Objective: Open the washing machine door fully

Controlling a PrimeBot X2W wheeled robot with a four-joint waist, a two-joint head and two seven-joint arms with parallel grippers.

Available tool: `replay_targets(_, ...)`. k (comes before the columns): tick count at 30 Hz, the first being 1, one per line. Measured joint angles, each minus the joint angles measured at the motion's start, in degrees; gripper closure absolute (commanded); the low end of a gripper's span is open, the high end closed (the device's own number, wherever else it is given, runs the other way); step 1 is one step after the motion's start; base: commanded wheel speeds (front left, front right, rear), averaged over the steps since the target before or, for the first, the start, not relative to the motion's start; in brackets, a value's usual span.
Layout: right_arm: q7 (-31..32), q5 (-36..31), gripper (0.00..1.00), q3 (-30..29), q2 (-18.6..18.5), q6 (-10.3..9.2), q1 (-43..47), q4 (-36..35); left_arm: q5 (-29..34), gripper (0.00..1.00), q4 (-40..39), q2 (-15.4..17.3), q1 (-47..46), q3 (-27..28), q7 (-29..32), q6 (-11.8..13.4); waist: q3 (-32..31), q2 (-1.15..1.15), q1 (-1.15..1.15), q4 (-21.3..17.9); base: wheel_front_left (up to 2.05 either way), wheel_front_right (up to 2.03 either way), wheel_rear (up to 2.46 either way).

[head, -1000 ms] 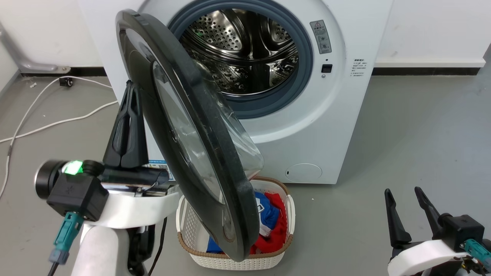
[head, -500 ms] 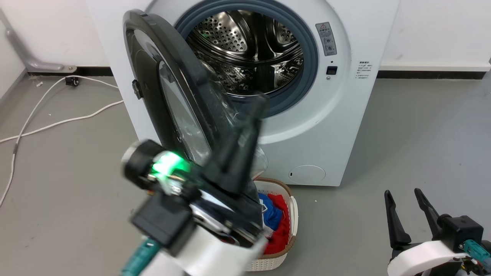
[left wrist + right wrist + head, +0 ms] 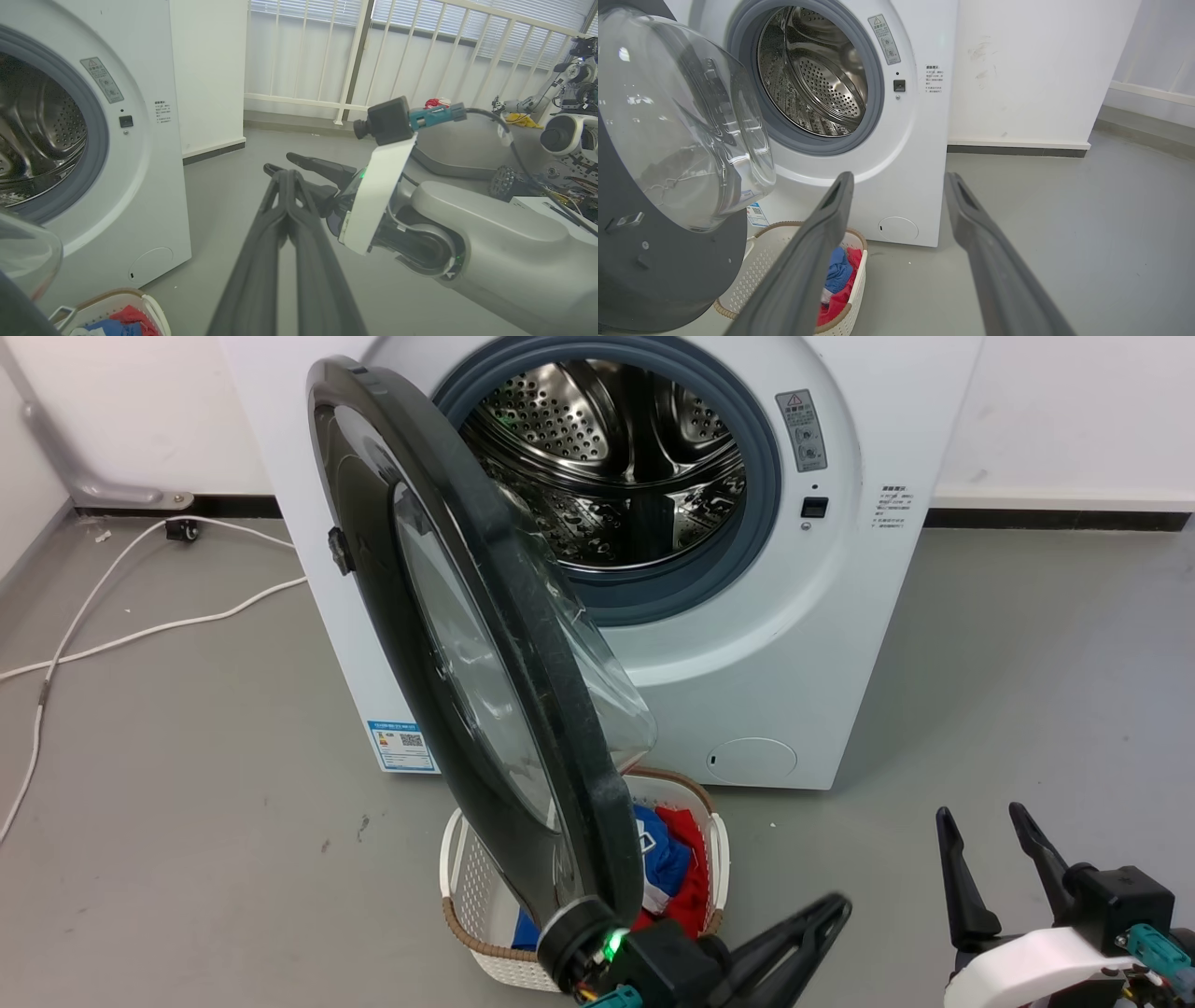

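The washing machine door (image 3: 467, 653) stood out from the washing machine (image 3: 803, 644) at roughly half its swing, its free edge over the laundry basket (image 3: 471, 896). Finishing well would probably mean setting the closed left claw (image 3: 826, 915) — fingers pinched together on nothing, low beside that edge — against the rim's inner side and following the hinge's arc, sparing the glass bowl. Counted: one door, one machine, one basket and two claws — the right claw (image 3: 979, 810) spread open, empty, well apart.
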Motion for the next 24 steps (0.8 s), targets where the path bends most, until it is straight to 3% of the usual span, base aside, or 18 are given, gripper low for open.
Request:
replay_targets(3,0.04,-0.16,0.00,0.22,0.01,0.00,-0.01,0.10,-0.92,1.00,5.04,0.08,1.13,-0.24,0.26,0.46,0.14,0.00,0.00,-0.32,0.00,0.00,0.00)
replay_targets(9,0.07,-0.15,0.00,0.64,0.03,0.00,-0.03,0.47,-0.30,1.00,11.41,-0.16,0.71,3.08,-2.56,4.28,0.36,0.00,0.00,-1.14,0.00,0.00,0.00)
replay_targets(17,0.13,-0.03,0.00,0.74,0.04,0.00,-0.08,1.14,-0.94,1.00,16.81,-0.33,-0.88,7.91,-5.67,8.35,0.98,0.00,0.00,-1.73,0.00,0.00,0.00)
replay_targets(24,0.27,0.30,0.00,1.12,0.04,0.00,-0.26,1.64,-2.05,1.00,18.85,-0.30,-0.48,9.85,-6.97,10.36,1.11,0.00,0.00,-1.79,0.00,0.00,0.00)
